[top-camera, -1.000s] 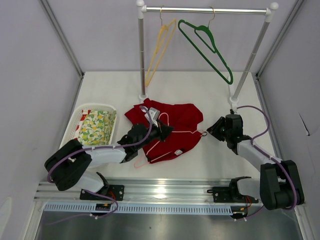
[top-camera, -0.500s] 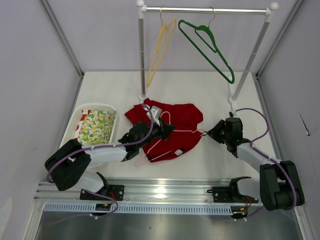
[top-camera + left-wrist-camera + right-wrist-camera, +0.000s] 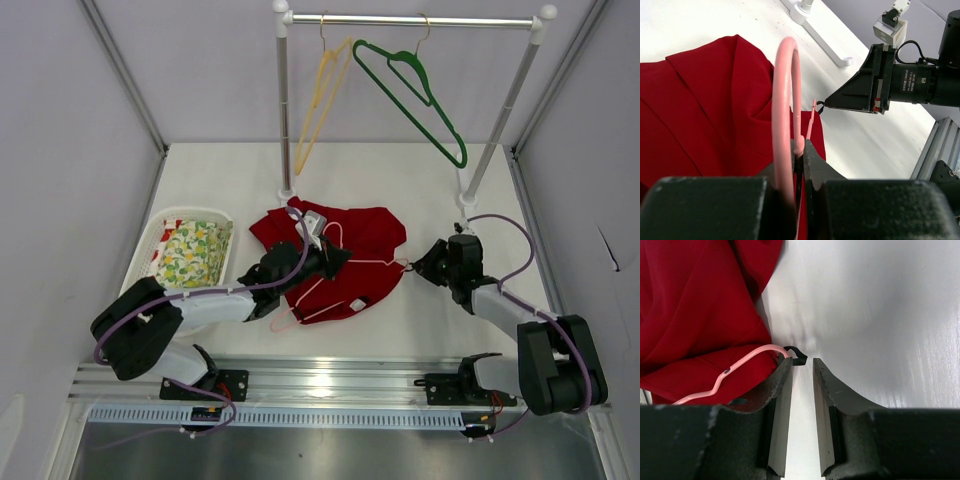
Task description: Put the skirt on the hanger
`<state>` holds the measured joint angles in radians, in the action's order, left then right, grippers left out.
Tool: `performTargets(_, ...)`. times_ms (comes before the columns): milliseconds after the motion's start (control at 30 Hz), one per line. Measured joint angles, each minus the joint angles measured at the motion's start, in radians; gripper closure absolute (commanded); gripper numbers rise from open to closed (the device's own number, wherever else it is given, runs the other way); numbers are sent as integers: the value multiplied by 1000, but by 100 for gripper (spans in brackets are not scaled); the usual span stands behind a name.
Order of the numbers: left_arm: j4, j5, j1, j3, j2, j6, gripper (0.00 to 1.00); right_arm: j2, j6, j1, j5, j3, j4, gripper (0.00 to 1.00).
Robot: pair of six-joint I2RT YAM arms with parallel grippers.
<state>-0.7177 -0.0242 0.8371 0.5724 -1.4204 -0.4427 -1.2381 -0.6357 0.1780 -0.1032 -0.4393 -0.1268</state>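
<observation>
The red skirt point(image 3: 345, 262) lies crumpled on the table's middle. The pink hanger point(image 3: 375, 263) lies on it, hook towards the back. My left gripper point(image 3: 336, 258) is shut on the hanger near its hook; in the left wrist view the pink hook point(image 3: 784, 100) loops up out of the closed jaws of the gripper point(image 3: 802, 146) over the skirt point(image 3: 700, 105). My right gripper point(image 3: 418, 265) sits at the hanger's right end, jaws a little apart and empty. In the right wrist view that gripper point(image 3: 802, 365) has the hanger's end point(image 3: 747, 358) and its black tip point(image 3: 797, 354) just ahead of its left finger, beside the skirt point(image 3: 695, 305).
A white basket point(image 3: 160, 225) with yellow-green floral cloth point(image 3: 193, 253) stands at the left. A clothes rail point(image 3: 410, 19) at the back carries a yellow hanger point(image 3: 320, 95) and a dark green hanger point(image 3: 420, 95); its posts point(image 3: 284, 120) stand behind the skirt.
My right gripper has closed a little, still at the hanger's right end. The left gripper holds the hanger in much the same place.
</observation>
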Motion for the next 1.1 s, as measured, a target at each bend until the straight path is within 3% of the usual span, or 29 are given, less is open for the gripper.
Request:
performTargets(433,8,1,4,6,0,3,100,-52,10,16,1,0,-28,78)
performTargets(1100,30,3,7,27,-7,8,100,-74,35,30,13,-23,-34,100)
